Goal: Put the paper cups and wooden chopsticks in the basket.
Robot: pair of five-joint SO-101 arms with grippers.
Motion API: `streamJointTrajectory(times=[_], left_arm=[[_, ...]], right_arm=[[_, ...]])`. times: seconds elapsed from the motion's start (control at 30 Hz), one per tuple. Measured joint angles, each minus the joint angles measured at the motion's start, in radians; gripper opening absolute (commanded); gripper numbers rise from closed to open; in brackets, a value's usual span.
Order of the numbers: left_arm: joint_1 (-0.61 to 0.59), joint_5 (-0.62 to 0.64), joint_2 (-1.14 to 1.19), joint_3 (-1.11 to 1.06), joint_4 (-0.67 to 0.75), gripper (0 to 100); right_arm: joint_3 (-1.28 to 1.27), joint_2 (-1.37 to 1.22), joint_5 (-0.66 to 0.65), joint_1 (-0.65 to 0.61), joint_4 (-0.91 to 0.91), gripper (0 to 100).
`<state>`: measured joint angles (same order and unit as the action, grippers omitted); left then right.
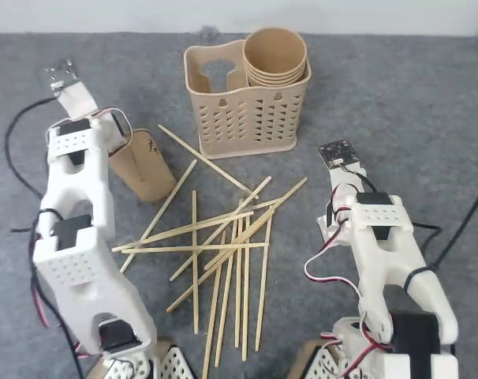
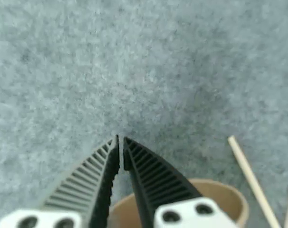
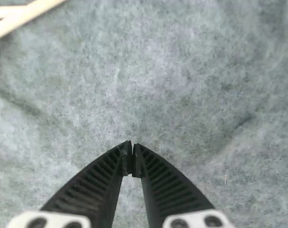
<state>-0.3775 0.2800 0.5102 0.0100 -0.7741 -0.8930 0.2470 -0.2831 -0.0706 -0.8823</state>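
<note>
Progress on the task was judged to be partial. A stack of paper cups (image 1: pixel 275 55) was seen standing upright inside the tan slotted basket (image 1: pixel 243 126), at the end toward the right arm's side. One more paper cup (image 1: pixel 143 167) was lying on its side on the grey worktop (image 1: pixel 405 103), outside the basket and just beside the left arm. Many wooden chopsticks (image 1: pixel 223 245) were spread in a loose, crossed heap on the worktop between the two arms, in front of the basket; all that could be seen lay outside it.

The left hand (image 2: pixel 120 140) was closed with nothing gripped between its ribbed fingers. It was held low over the worktop, close to the open rim of the lying cup. The right hand (image 3: pixel 132 145) was likewise closed and empty, held over bare worktop to the side of the chopstick heap, with a few stick ends near it.

The cups were therefore judged to be mostly packed, with one left to be lifted in. The whole chopstick part of the job was judged not yet done, and no grasp on either kind of thing had been made.
</note>
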Motion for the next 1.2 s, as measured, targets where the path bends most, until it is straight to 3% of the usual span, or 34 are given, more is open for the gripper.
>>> streamJointTrajectory(times=[0.2, 0.4, 0.57, 0.87, 1.07, 1.2], left_arm=[[-0.002, -0.002, -0.029, 0.048, -0.253, 1], [0.064, -0.196, -0.143, 0.049, -0.626, 1], [0.129, -0.235, -0.212, 0.048, -0.862, 1], [0.264, -0.304, -0.427, -0.242, -0.855, 1], [0.350, -0.308, -0.749, -0.382, -0.770, 1], [0.417, -0.247, -0.961, -0.534, -0.647, 1]], right_arm=[[0.000, 0.000, 0.000, 0.000, 0.000, 0.8], [0.000, 0.000, 0.000, 0.000, 0.000, 0.8], [0.000, 0.000, 0.000, 0.002, 0.000, 0.8], [0.000, 0.000, 0.000, 0.000, 0.000, 0.8], [0.000, 0.000, 0.000, 0.002, 0.000, 0.8], [0.000, 0.000, 0.000, 0.000, 0.000, 0.8]])
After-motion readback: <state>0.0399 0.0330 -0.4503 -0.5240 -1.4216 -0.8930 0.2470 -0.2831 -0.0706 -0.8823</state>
